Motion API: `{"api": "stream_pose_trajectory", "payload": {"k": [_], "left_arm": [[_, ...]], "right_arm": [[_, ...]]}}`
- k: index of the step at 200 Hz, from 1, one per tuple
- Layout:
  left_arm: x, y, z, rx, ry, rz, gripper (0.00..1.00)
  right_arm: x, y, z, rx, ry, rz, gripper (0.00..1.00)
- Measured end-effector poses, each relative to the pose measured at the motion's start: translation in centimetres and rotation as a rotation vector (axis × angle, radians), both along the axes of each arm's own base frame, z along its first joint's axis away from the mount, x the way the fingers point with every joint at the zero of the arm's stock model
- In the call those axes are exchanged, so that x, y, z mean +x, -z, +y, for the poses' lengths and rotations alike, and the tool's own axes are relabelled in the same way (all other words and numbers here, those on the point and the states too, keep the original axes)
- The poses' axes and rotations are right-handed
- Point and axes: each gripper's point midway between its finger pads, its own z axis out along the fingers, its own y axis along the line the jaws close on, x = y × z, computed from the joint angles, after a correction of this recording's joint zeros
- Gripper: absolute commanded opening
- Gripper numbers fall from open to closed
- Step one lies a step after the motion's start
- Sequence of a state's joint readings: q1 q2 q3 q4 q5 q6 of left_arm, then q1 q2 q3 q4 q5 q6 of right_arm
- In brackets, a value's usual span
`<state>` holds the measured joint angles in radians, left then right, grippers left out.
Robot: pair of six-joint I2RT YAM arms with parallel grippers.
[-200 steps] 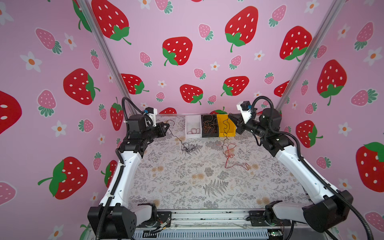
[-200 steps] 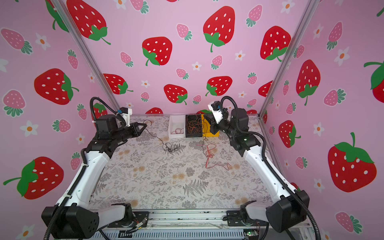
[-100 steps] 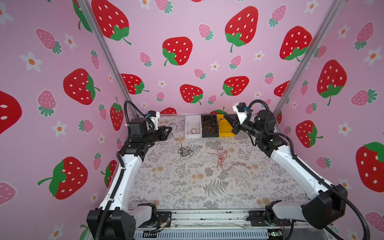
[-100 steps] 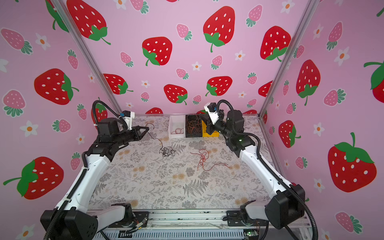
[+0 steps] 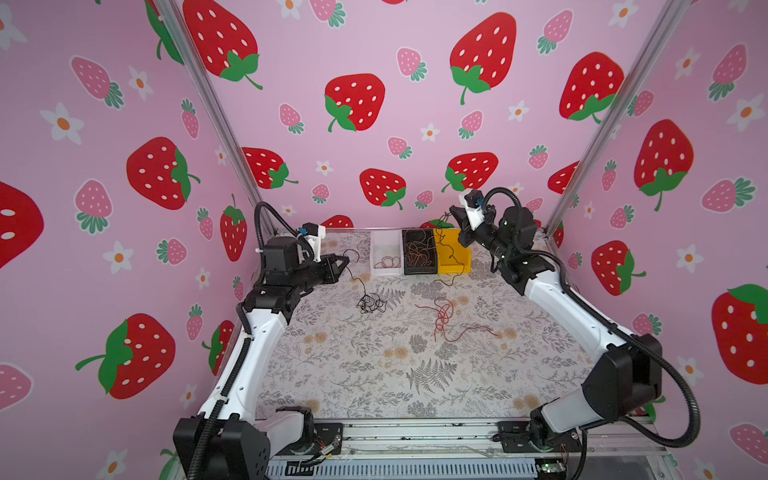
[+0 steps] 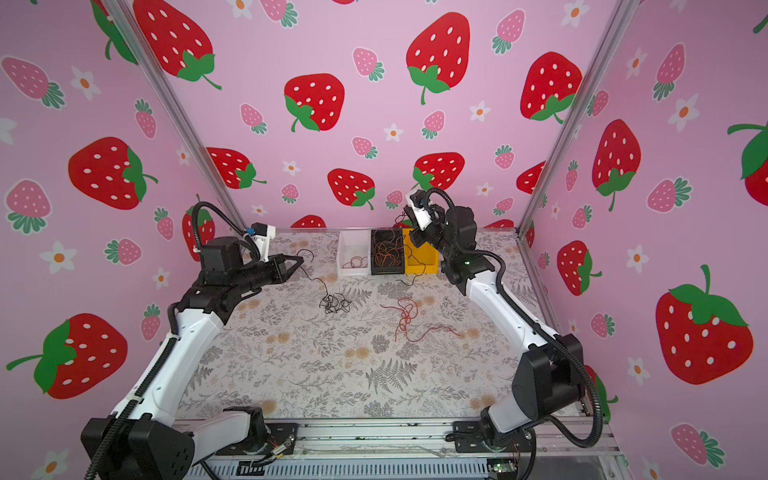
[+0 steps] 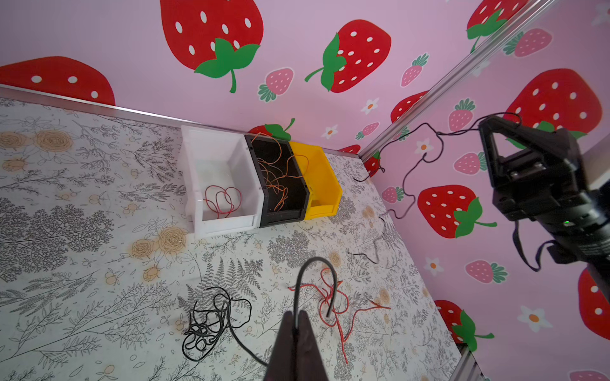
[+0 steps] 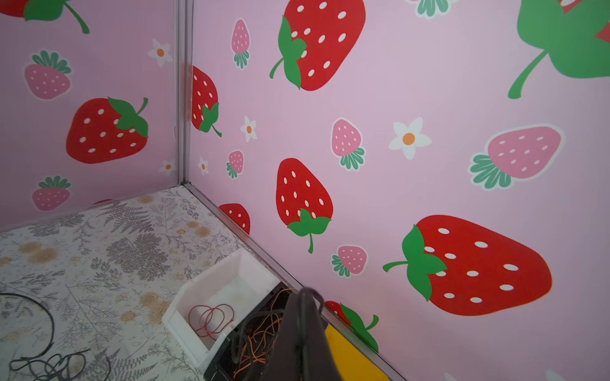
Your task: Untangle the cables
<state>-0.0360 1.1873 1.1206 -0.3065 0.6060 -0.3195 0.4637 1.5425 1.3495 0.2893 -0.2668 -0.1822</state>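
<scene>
Surveying the mat (image 5: 374,374): three bins stand side by side at its far edge. The white bin (image 5: 381,240) holds a red loop (image 5: 388,262), the black bin (image 5: 419,271) holds orange cables (image 5: 417,253), and the yellow bin (image 5: 455,268) comes last.

The left gripper (image 5: 346,260) is clenched on a first strand (image 5: 354,277) that leads down to the black clump (image 5: 371,303), left of centre on the mat. The right gripper (image 5: 454,212), high over the yellow bin, is clenched on a second strand (image 5: 448,246), also black, whose tail reaches the mat. The red cables (image 5: 444,315) lie loose right of centre, apart from the clump.

Assessment: all of it is near weightless, limp yet springy, and thin enough to slip from the pads (image 7: 287,343). Take a free end or a straight run, never the knot, and pull slowly.

The left wrist view shows the second strand partly against the wall, and those pads pinching a loop. Both top views show each gripper's height over the mat. The right wrist view misses the red cables.
</scene>
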Motion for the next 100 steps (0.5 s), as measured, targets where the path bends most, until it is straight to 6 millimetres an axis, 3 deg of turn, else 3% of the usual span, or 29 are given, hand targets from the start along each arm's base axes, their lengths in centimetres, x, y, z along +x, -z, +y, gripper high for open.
{"api": "stream_pose_trajectory", "payload": {"k": [56,100], "left_arm": [[0.1,0.4,-0.2,-0.001,0.007,0.013,0.00],[0.7,1.8,-0.5,0.001,0.014,0.053,0.00]], "right_arm": [[5.3,2.1,-3.3,-0.002,0.109,-0.001,0.00],[9.0,3.3,-3.8,0.005,0.104,0.000,0.00]]}}
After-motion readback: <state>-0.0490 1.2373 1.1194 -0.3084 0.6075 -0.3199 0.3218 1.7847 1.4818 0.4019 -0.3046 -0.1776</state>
